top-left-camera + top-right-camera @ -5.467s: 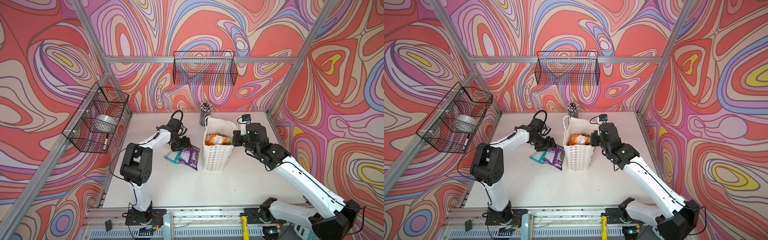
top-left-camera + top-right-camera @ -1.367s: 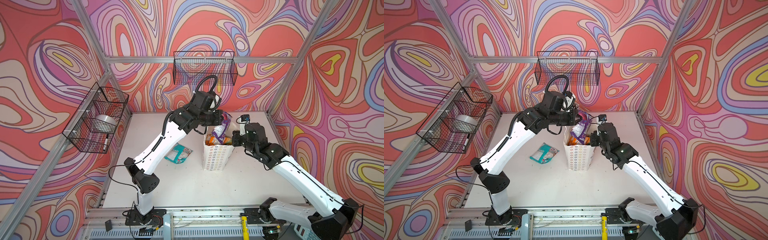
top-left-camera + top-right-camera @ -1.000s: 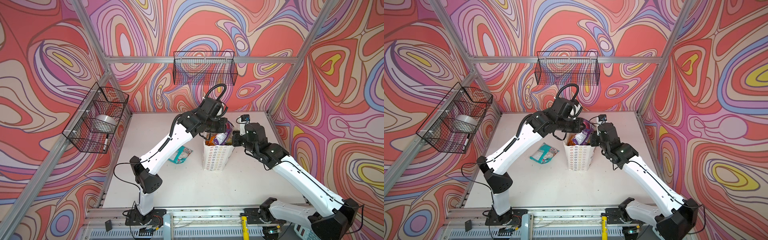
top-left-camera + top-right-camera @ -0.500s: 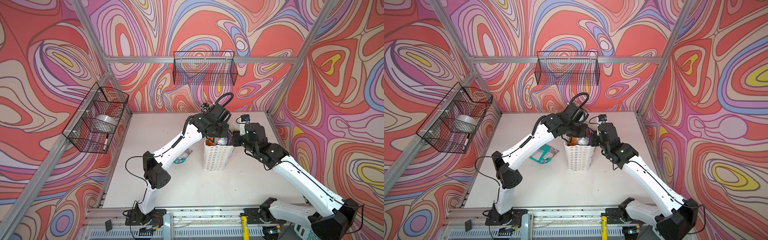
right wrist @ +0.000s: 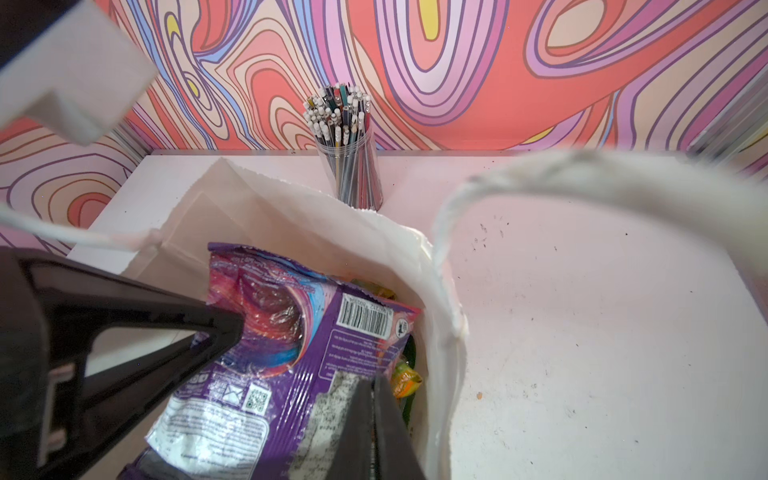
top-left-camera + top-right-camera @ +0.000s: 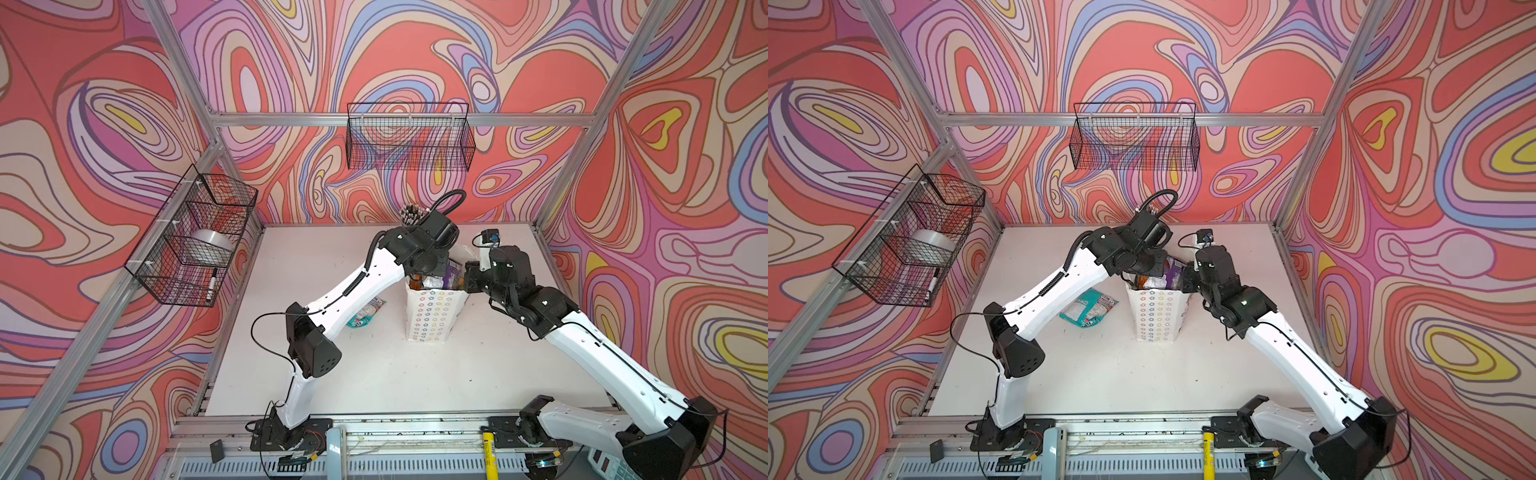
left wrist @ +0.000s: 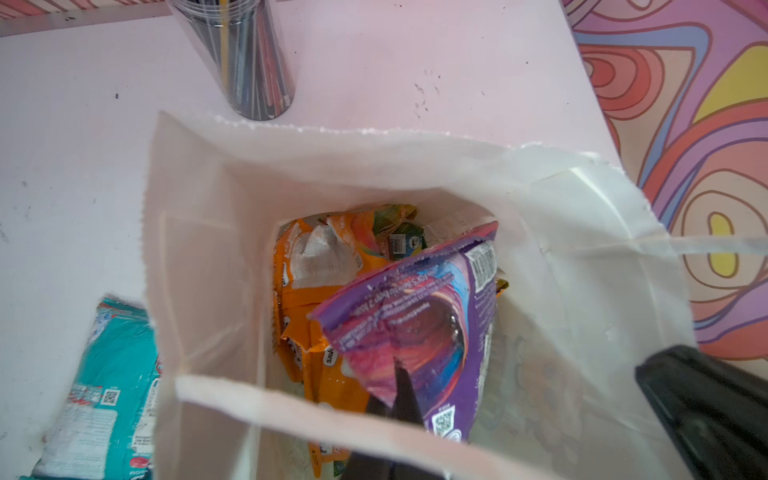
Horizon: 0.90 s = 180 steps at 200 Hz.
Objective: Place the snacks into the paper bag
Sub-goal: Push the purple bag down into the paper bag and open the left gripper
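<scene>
The white paper bag with pastel flowers stands upright mid-table. My left gripper reaches down into its mouth, shut on a purple snack pouch that leans inside, above several orange pouches and a green one. My right gripper is at the bag's right rim, shut on the paper there. A teal pouch lies flat on the table left of the bag, partly under the left arm in a top view.
A clear cup of pencils stands just behind the bag. A wire basket hangs on the back wall and another on the left wall. One cord handle of the bag arcs close to the right wrist camera.
The left arm has come down from above the bag, lowering the purple pouch into the bag's mouth. The right arm and the bag have stayed put.
</scene>
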Available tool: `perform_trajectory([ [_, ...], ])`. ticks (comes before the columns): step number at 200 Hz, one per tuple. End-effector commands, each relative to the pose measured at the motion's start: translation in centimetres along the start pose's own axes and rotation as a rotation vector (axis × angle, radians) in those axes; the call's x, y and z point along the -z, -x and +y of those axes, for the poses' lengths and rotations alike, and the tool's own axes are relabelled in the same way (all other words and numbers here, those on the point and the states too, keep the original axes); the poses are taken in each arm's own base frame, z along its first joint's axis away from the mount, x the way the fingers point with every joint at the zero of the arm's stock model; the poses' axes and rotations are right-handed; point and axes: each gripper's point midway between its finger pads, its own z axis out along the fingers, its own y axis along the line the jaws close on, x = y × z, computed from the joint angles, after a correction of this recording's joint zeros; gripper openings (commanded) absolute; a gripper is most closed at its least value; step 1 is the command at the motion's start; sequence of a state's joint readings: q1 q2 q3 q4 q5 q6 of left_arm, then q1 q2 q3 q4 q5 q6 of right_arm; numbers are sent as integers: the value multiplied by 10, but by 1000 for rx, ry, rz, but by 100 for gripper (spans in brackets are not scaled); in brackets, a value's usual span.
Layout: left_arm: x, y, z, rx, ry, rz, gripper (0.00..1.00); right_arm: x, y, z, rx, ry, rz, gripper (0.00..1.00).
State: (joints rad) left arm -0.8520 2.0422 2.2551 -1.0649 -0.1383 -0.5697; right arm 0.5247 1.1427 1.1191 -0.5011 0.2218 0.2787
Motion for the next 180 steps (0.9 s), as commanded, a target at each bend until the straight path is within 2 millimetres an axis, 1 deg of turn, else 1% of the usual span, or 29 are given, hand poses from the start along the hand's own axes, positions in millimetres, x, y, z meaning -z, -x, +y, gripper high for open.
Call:
perform_trajectory([
  [1, -16, -11, 22, -46, 130, 35, 0, -1, -6, -3, 10, -14, 13, 0],
  [15, -21, -14, 25, -53, 151, 46, 0, -1, -7, -3, 11, -15, 14, 0],
  [18, -22, -15, 27, -55, 157, 49, 2, -1, -6, -3, 11, -15, 14, 0],
  [27, -23, -15, 30, -54, 172, 51, 11, -1, -7, -2, 11, -14, 14, 0],
  [45, -22, -13, 34, -46, 183, 46, 33, -1, -7, -2, 11, -14, 15, 0],
  [57, -17, -9, 32, -45, 172, 31, 43, -1, -7, -2, 10, -12, 14, 0],
  [68, -10, -4, 30, -41, 155, 10, 50, -1, -6, -2, 9, -14, 13, 0],
  [78, -2, 2, 25, -40, 128, -9, 57, -2, -8, -2, 11, -13, 17, 0],
  [92, 11, 10, 18, -39, 85, -36, 61, -2, -8, -2, 10, -12, 17, 0],
  [119, 38, 22, -1, -39, -40, -84, 72, -2, -8, -3, 11, -16, 17, 0],
  [147, 71, 32, -21, -60, -183, -130, 84, -2, -8, -2, 11, -16, 18, 0],
  [180, 114, 37, -41, -85, -352, -183, 96, -2, -7, -2, 9, -13, 16, 0],
])
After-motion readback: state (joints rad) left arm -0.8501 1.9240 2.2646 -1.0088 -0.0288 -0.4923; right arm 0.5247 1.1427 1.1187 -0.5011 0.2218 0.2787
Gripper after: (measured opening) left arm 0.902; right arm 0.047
